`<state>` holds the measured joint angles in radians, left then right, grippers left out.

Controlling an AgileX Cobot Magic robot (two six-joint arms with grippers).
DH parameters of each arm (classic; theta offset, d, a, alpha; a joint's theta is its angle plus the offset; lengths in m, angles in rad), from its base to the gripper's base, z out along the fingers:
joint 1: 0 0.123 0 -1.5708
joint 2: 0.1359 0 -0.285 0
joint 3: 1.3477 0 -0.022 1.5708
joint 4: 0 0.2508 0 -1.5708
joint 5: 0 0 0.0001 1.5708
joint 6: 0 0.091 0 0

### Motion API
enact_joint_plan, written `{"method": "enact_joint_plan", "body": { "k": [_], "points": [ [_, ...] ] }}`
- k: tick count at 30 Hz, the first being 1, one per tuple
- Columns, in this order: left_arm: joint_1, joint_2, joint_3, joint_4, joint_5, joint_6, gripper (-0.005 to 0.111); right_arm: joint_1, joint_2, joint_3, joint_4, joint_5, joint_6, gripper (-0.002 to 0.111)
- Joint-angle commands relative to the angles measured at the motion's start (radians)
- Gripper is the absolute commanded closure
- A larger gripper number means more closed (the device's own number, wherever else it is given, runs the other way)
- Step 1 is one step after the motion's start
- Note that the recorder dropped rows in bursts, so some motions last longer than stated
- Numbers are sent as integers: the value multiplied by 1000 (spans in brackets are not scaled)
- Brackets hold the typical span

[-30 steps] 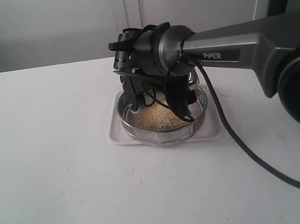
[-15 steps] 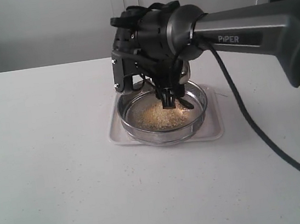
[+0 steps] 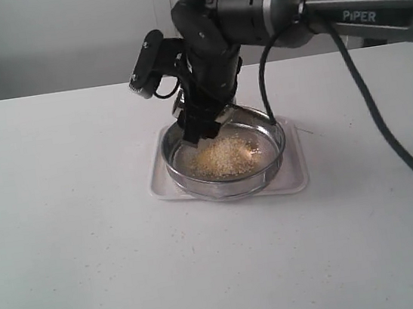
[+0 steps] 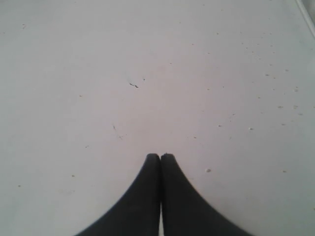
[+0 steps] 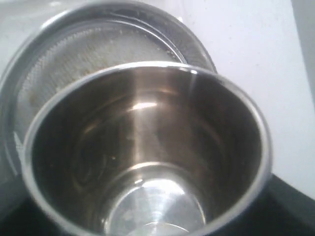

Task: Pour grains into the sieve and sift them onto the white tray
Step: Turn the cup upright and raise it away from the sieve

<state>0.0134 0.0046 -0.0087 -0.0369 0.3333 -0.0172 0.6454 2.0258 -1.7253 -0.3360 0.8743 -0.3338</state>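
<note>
The sieve (image 3: 230, 187), a wide steel ring with a mesh bottom, sits on the white tray (image 3: 295, 181) at mid-table. A heap of yellow and off-white grains (image 3: 226, 158) lies in its middle. My right gripper (image 3: 200, 131) hangs over the sieve's far left rim, fingers pointing down. In the right wrist view a small steel cup (image 5: 147, 162) fills the frame, its inside empty and shiny, with the sieve (image 5: 74, 44) and grains (image 5: 115, 49) behind it. The fingers themselves are dark blurs on both sides of the cup. My left gripper (image 4: 160, 156) is shut with nothing in it, above bare tabletop, and is outside the exterior view.
The right arm (image 3: 354, 5) reaches in from the upper right, and its black cable (image 3: 387, 138) hangs down across the table's right side. Small specks dot the white tabletop (image 4: 147, 73) under the left gripper. A pale wall stands behind the table.
The right wrist has lifted and turned over the sieve, and the arm now sits higher in the exterior view. The heap of grains looks the same.
</note>
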Motion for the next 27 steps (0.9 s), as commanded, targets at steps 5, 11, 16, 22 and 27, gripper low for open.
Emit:
{"method": "enact_joint_plan", "body": {
  "k": [5, 11, 16, 22, 27],
  "points": [
    [4, -5, 9, -6, 3, -2, 107, -110, -63, -7, 311, -47, -92, 108],
    [4, -5, 9, -6, 3, -2, 107, -189, -71, -7, 623, -96, -206, 108],
    [4, -5, 9, -6, 3, -2, 107, -229, -71, -7, 806, -89, -330, 108],
    [4, -5, 9, -6, 3, -2, 107, -260, -71, -7, 962, -85, -427, 108],
    [4, -5, 9, -6, 3, -2, 107, -275, -71, -7, 1107, -80, -541, 108]
  ]
}}
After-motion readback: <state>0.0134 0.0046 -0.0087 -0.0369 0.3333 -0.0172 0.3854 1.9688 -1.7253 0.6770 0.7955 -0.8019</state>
